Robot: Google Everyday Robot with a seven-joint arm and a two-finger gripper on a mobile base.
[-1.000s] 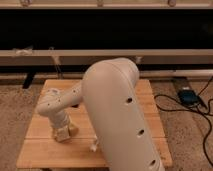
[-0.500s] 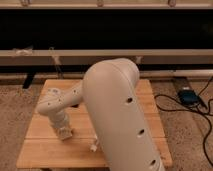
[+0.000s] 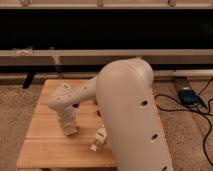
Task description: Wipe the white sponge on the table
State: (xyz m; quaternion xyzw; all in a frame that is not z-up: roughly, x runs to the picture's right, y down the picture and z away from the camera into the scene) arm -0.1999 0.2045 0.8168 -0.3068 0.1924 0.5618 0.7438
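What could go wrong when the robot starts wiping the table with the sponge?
1. The gripper is down on the table, shut on what looks like the white sponge; a soft block may slip out while wiping.
2. A small white thing lies close by, near the front edge; a sweep could knock it off.
3. The big arm hides much of the table, so other things might be behind it.

Low table (image 3: 45,150), light slatted wood top, standing on speckled floor (image 3: 15,115). Lying on top near front middle: small pale object (image 3: 98,139), kind unclear. Gripper (image 3: 70,130) closed, pressed down at left part of top.
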